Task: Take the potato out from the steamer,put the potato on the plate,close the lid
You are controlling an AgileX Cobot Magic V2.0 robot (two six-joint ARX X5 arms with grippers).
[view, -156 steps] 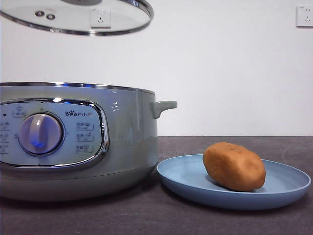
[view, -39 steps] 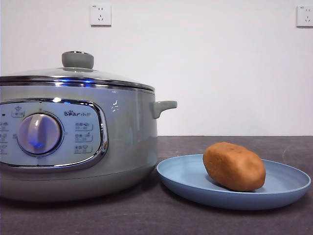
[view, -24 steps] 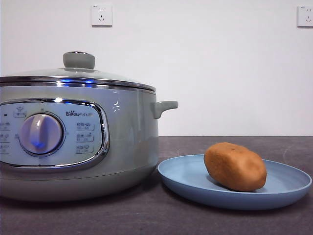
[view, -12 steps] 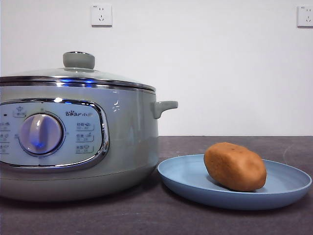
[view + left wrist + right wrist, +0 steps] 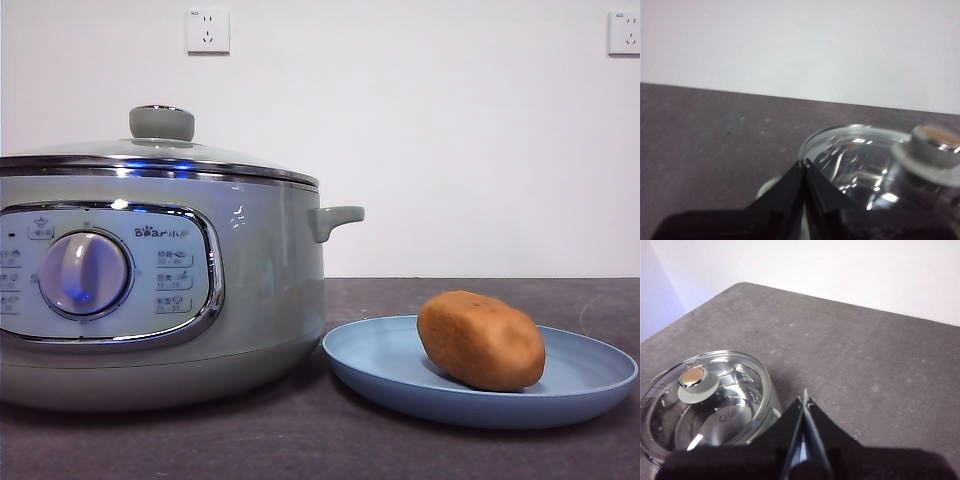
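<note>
From the front camera I've got the steamer (image 5: pixel 160 290) sitting at the left of the dark table (image 5: pixel 480 455), and the lid (image 5: pixel 150 160) is seated on it, steel rim down on the pot's edge, pale knob (image 5: pixel 161 123) standing on top. On the control panel (image 5: pixel 105 275) I can read "Bear" just above the right-hand buttons, with a few small characters after it that I can't make out. The button labels beside the dial (image 5: pixel 83 273) are too small for me to read. There's a blue glow on the dial and along the lid's rim.

Right of the steamer, the plate (image 5: pixel 600 385) lies flat on the table, its near rim close to the pot's base. The potato (image 5: pixel 481 340) lies on the plate, on its side, towards the plate's middle.

On my left wrist camera, the left gripper (image 5: pixel 804 162) has its jaws pressed together tip to tip, holding nothing, up above the table with the lid and its knob below and to one side. On my right wrist camera, the right gripper (image 5: pixel 804 399) is likewise closed to a point and empty, high over the table beside the steamer.

Two wall sockets (image 5: pixel 207 30) show on the white wall behind.
</note>
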